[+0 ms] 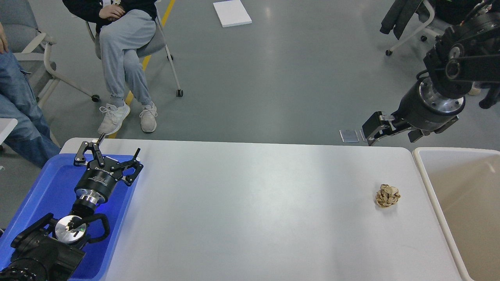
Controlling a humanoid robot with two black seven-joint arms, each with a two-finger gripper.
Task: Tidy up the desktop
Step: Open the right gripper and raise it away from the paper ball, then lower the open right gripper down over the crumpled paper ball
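Grey shop floor [273, 78] is filling the background at 12 o'clock, with two seated people at 10 and 11. You're looking at a white worktop [242, 210] taking up most of the view, bare across its middle. Crumpled brown paper ball [387, 195] is sitting on it at 3 o'clock, near the beige bin [425, 183]. Your left tool [106, 157] is hovering over the blue tray [47, 187] at 9 o'clock, fingers spread, gripping nothing. Your right tool [375, 128] is hanging past the worktop's far edge at 2 o'clock; it's open.
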